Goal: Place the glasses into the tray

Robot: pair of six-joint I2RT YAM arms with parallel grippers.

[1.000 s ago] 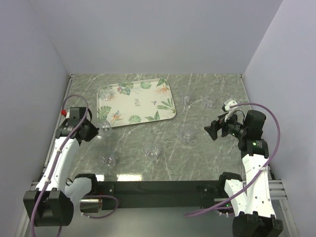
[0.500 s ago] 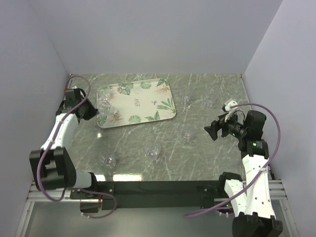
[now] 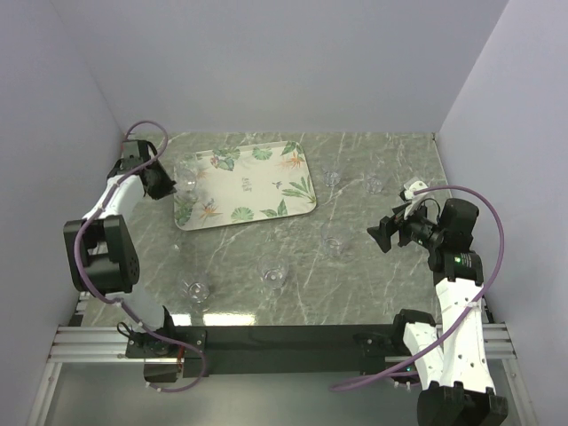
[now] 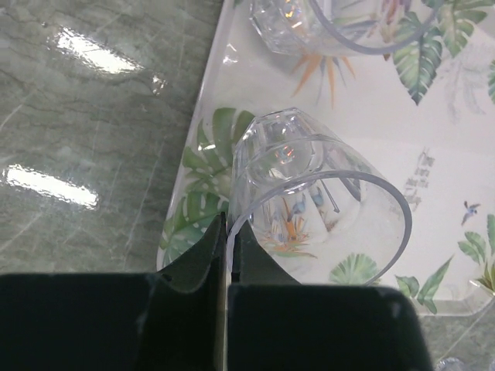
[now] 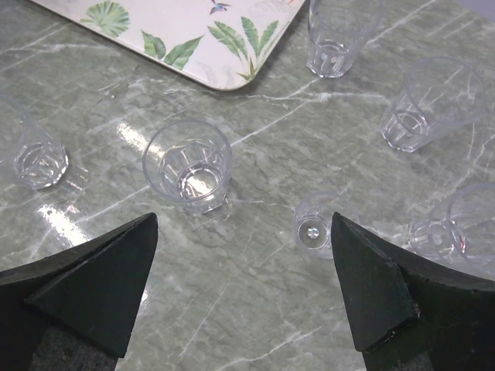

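Left jaws pinch a tilted glass (image 4: pixel 309 193) over the tray (image 4: pixel 387 116).

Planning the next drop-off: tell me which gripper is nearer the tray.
Left. The left gripper hangs over the tray's left edge, shut on a glass; the right gripper stands open, well off to the tray's right.

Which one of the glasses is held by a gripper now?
The glass whose wall the left gripper pinches, above the edge of the tray. Every other glass is untouched by either gripper.
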